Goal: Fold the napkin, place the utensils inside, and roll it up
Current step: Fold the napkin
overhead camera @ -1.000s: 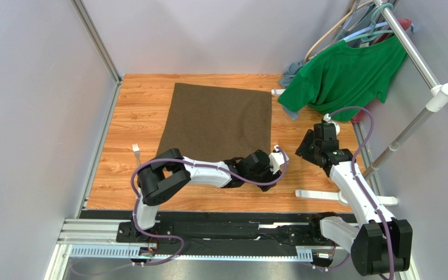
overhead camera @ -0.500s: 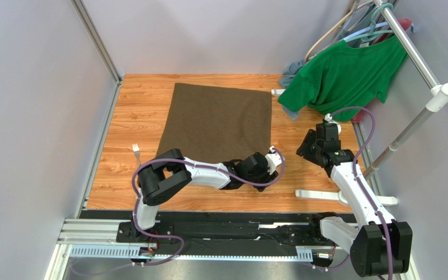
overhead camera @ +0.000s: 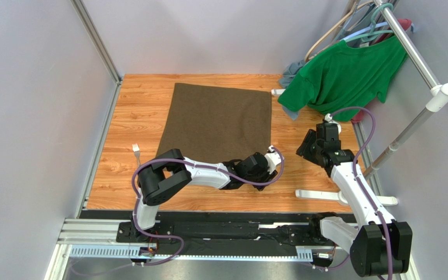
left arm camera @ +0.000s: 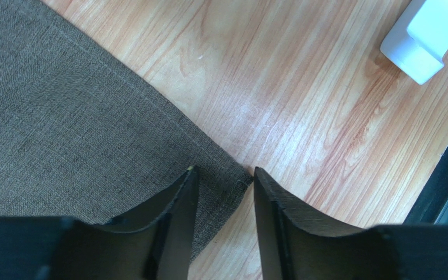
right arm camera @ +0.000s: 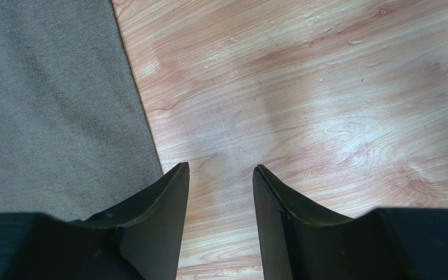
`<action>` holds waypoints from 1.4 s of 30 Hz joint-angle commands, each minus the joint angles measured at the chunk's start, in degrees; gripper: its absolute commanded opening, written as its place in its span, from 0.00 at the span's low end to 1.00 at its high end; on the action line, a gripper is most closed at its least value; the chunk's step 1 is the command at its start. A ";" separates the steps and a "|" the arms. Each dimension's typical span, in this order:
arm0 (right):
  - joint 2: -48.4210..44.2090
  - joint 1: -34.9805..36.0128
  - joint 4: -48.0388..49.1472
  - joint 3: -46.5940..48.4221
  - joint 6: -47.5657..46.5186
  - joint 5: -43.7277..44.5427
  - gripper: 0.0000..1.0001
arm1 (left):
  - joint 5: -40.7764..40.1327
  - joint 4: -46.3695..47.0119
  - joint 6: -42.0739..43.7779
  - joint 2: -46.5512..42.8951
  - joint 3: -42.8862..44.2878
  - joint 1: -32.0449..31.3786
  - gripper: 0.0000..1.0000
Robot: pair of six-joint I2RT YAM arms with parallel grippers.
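The left claw (overhead camera: 269, 158) has slid a little back and left since a second ago, onto the near right corner of the napkin (overhead camera: 217, 122). The right claw (overhead camera: 303, 150) has barely shifted.

From above, the napkin lies flat on the wooden table (overhead camera: 133, 105). A fork (overhead camera: 136, 153) rests just off its near left corner. A green T-shirt (overhead camera: 343, 73) hangs at the far right.

On the left wrist camera, the claw (left arm camera: 223, 175) stands parted. The napkin (left arm camera: 63, 116) has its corner between the tips, not clamped. A white block (left arm camera: 422, 35) lies beyond.

On the right wrist camera, the claw (right arm camera: 220, 169) is spread and empty over bare wood, the napkin (right arm camera: 51, 99) edge just left of it.
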 commanded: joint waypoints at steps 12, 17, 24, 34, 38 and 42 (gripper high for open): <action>0.06 -0.27 1.11 0.63 -1.09 0.16 0.49 | 1.02 -6.96 -6.07 -0.95 1.20 -0.76 0.16; 0.33 -0.36 1.12 1.51 -1.35 0.78 0.49 | 8.49 -6.35 -9.40 -3.58 1.99 -0.84 0.00; 0.24 -0.53 0.67 2.65 -1.44 0.60 0.49 | 9.49 -9.50 -13.37 -8.68 2.87 -0.23 0.00; -1.69 -0.53 0.85 2.12 -1.79 -0.27 0.49 | 11.32 -28.65 -3.19 -12.56 10.76 15.14 0.00; -0.55 -0.62 0.85 3.09 -1.88 -1.06 0.49 | 12.20 -37.79 2.70 -7.22 19.38 22.42 0.00; 1.64 -0.53 0.41 5.02 -1.88 -2.29 0.48 | 12.55 -45.89 7.81 -0.18 29.40 27.44 0.00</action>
